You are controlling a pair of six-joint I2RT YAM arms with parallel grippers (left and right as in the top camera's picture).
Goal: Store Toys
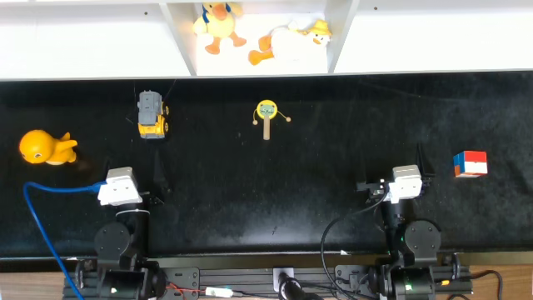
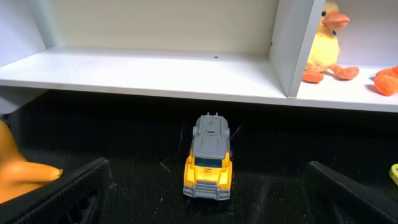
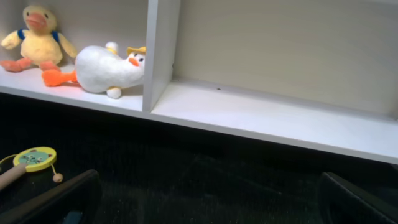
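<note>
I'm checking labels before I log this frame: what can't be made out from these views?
- Orange duck toy: left wrist view, mostly cut off by the picture's edge.
- White plush: left wrist view, one orange foot inside the frame, the rest cut off by the edge.
- Drum rattle: right wrist view, handle end cut off by the edge.
- Cube: top view, too small to tell its face pattern.

My left arm [image 1: 117, 237] and right arm [image 1: 408, 233] sit folded low, close to their bases, with both wrists pointing forward. My left tool [image 2: 206, 180] has its fingers [image 2: 68, 190] spread wide apart. My right tool [image 3: 208, 180] is spread equally wide.
</note>
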